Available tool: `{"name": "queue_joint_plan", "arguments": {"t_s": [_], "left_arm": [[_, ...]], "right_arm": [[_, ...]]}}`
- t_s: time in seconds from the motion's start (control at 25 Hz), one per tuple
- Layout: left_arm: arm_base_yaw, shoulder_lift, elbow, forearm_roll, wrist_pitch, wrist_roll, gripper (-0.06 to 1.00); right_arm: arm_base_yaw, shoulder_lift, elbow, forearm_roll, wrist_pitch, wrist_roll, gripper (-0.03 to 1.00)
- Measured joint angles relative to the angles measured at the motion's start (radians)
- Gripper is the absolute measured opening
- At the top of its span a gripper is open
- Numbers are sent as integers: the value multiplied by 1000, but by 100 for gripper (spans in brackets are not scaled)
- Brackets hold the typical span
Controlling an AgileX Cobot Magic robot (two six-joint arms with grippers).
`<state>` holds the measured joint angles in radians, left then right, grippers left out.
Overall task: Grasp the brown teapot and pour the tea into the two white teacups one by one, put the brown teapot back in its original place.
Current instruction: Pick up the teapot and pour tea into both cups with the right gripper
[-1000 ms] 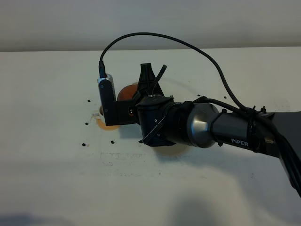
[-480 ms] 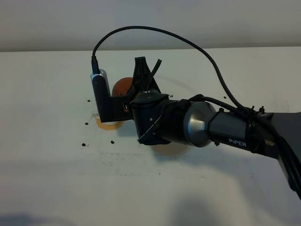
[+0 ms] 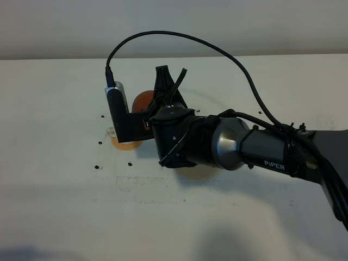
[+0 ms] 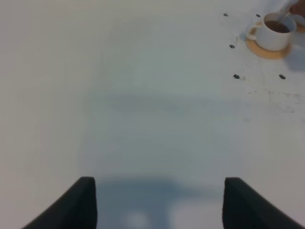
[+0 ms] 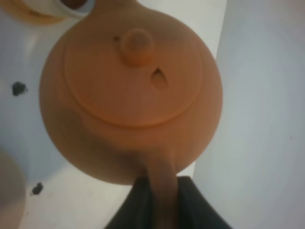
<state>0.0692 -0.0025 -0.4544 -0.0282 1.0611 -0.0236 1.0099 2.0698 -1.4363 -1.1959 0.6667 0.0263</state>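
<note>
My right gripper (image 5: 162, 202) is shut on the loop handle of the brown teapot (image 5: 131, 90). The teapot (image 3: 141, 100) hangs above the table, its spout towards one white teacup (image 4: 275, 32). That cup holds brown tea and stands on an orange-tan coaster (image 4: 268, 50). From the high camera the wrist hides most of the cup, and only its coaster (image 3: 124, 144) shows clearly. The other teacup is mostly hidden. The original place is mostly covered by the right arm (image 3: 228, 144). My left gripper (image 4: 160, 183) hovers over bare table, open and holding nothing.
Small black marks (image 3: 100, 142) dot the white table around the cup. A tan patch (image 3: 191, 173) peeks out under the right arm. A black cable (image 3: 179, 41) loops above the wrist. The table's far edge meets a wall behind.
Over the last second the right wrist and teapot shifted slightly left and up, towards the cup. In the last half second nothing visibly moved.
</note>
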Motion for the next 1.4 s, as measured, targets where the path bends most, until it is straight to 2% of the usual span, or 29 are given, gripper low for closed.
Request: {"name": "queue_joint_plan", "arguments": {"t_s": [1.4], "left_arm": [[0, 0, 0, 0, 0, 1, 54]], "right_arm": [[0, 0, 0, -30, 24, -104, 9]]}}
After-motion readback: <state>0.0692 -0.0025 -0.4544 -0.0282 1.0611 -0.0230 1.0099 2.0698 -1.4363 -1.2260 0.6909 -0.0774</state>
